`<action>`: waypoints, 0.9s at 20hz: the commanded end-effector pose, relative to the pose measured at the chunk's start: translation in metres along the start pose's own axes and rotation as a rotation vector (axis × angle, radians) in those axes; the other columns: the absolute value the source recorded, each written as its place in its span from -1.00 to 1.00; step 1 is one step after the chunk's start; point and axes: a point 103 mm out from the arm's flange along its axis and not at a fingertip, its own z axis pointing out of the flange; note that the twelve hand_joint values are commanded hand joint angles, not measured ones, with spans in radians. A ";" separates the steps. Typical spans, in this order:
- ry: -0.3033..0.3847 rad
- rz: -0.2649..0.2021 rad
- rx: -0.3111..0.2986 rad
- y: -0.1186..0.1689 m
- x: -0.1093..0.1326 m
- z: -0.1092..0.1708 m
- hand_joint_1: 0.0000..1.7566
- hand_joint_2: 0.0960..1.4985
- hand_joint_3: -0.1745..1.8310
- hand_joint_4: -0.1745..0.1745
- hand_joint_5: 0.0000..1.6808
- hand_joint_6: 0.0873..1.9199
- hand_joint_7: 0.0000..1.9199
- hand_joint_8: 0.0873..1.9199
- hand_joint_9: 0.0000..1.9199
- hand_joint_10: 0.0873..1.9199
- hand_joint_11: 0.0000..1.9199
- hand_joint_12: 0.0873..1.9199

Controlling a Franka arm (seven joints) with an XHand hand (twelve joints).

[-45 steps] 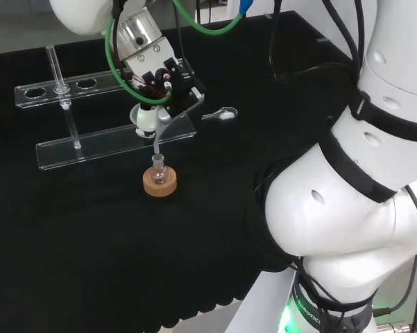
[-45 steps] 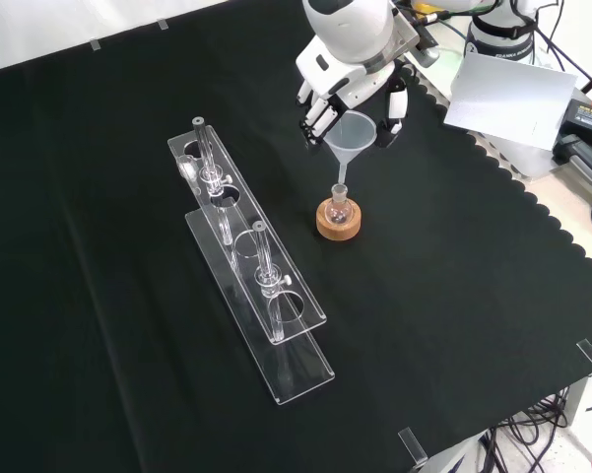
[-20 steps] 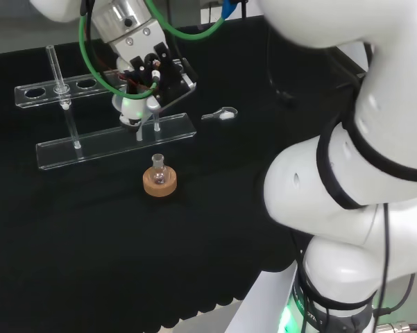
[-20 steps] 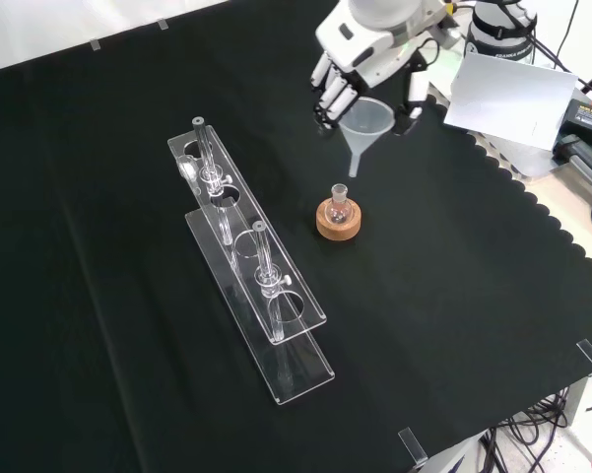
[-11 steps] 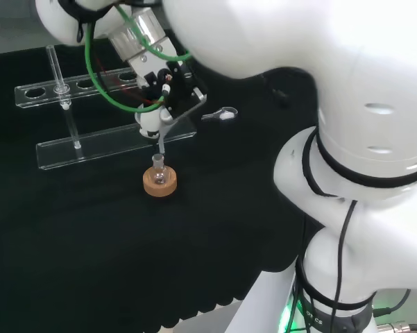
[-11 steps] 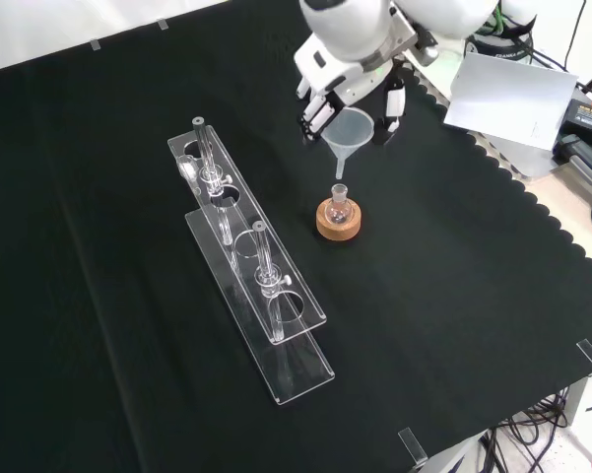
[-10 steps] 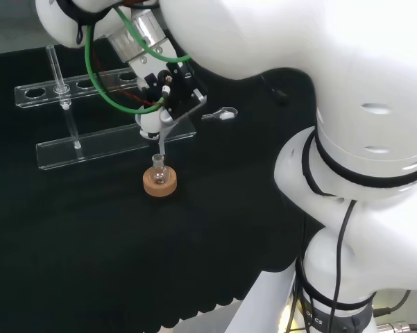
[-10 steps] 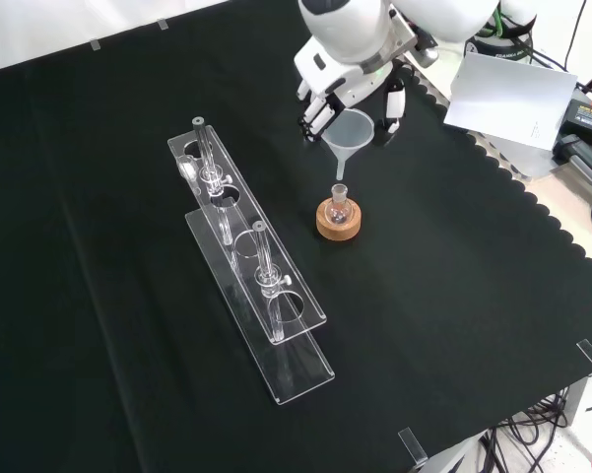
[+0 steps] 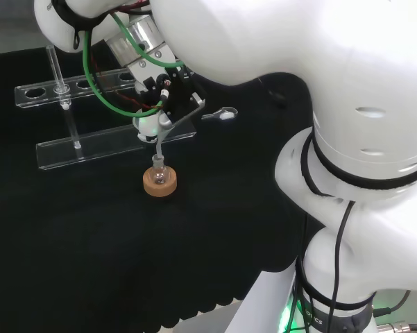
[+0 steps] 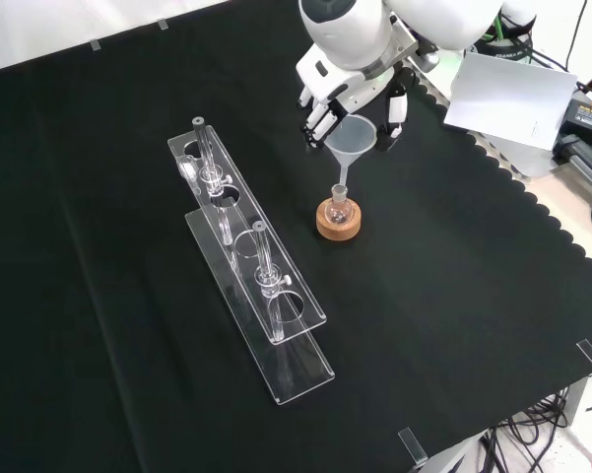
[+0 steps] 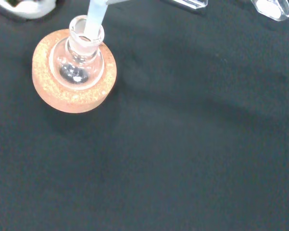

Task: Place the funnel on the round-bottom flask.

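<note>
The hand (image 10: 360, 94) gripped the funnel (image 10: 350, 134), stem entering the round-bottom flask (image 10: 338, 208); a skewed descent risked tipping it off the cork ring (image 10: 337, 222).

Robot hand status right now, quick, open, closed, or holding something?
Robot hand: closed on the clear funnel, whose stem tip sits at the neck of the round-bottom flask on its cork ring.
</note>
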 end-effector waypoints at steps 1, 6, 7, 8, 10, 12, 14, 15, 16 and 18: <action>0.009 -0.006 -0.011 -0.001 0.000 -0.001 -0.08 0.02 -0.25 0.02 -0.08 -0.35 -0.28 -0.41 0.09 -0.71 -0.24 0.25; 0.008 -0.011 -0.004 -0.001 0.002 0.000 -0.08 0.02 -0.25 0.01 -0.08 -0.35 -0.28 -0.41 0.09 -0.71 -0.24 0.25; 0.008 -0.011 -0.005 -0.001 0.002 0.001 -0.08 0.02 -0.25 0.01 -0.08 -0.35 -0.28 -0.41 0.09 -0.71 -0.24 0.25; 0.007 -0.011 -0.003 -0.001 0.002 0.001 -0.08 0.02 -0.25 0.01 -0.08 -0.35 -0.28 -0.41 0.09 -0.71 -0.24 0.25; 0.006 -0.011 -0.003 0.000 0.003 0.002 -0.08 0.02 -0.25 0.01 -0.08 -0.35 -0.28 -0.41 0.09 -0.71 -0.24 0.25; 0.003 -0.010 -0.003 0.002 0.004 0.002 -0.08 0.02 -0.25 0.01 -0.08 -0.35 -0.28 -0.41 0.09 -0.71 -0.24 0.25; 0.001 -0.009 -0.006 0.005 0.008 0.004 -0.08 0.02 -0.25 0.01 -0.08 -0.35 -0.28 -0.41 0.09 -0.71 -0.24 0.25; 0.008 -0.010 -0.012 0.005 0.007 0.005 -0.08 0.02 -0.25 0.01 -0.08 -0.35 -0.28 -0.41 0.09 -0.71 -0.24 0.25; 0.011 -0.012 -0.012 0.005 0.007 0.005 -0.08 0.02 -0.25 0.01 -0.08 -0.35 -0.28 -0.41 0.09 -0.71 -0.24 0.25; 0.011 -0.011 -0.015 0.006 0.007 0.006 -0.08 0.02 -0.25 0.01 -0.08 -0.35 -0.28 -0.41 0.09 -0.71 -0.24 0.25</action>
